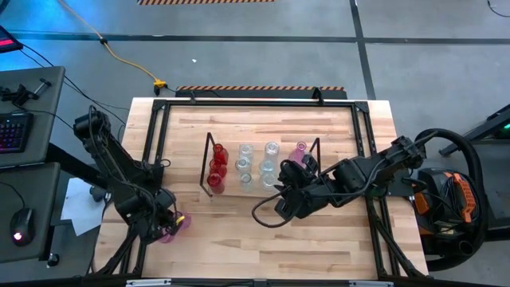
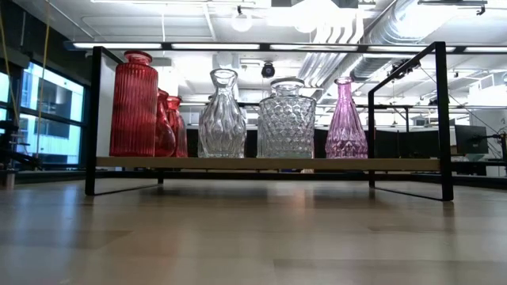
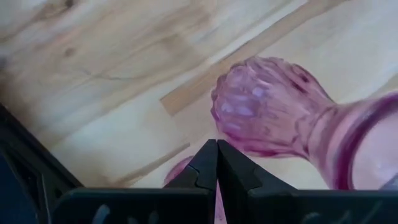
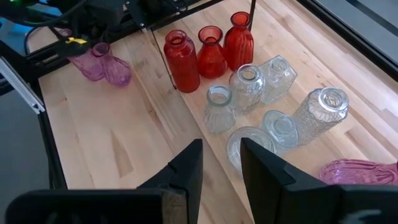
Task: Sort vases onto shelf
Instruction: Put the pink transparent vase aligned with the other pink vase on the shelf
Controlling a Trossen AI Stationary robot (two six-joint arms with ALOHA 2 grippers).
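Note:
The shelf (image 1: 263, 185) stands mid-table, its board (image 2: 261, 163) carrying three red vases (image 4: 208, 50) at its left end, several clear vases (image 4: 249, 87) in the middle and an upright pink vase (image 2: 344, 119) at the right. My left gripper (image 3: 216, 152) is at the table's near left corner, shut among two pink vases (image 4: 106, 65), one of them (image 3: 267, 106) just beyond its fingers. My right gripper (image 4: 221, 162) hovers open above the shelf's near side. Neither gripper shows in the low view. My left gripper comes from above, pointing down, with its fingertips (image 3: 205, 163) together. Pink glass (image 3: 179, 169) shows beside them and in the slit between them. The fingers hide which part of that vase they have, and whether it stands on the table.
A black metal frame (image 1: 155, 143) edges the table, close to my left gripper. Bare wood (image 1: 263, 239) lies between the shelf and the near edge. A desk with a keyboard (image 1: 16, 131) and a mouse stands left of the table.

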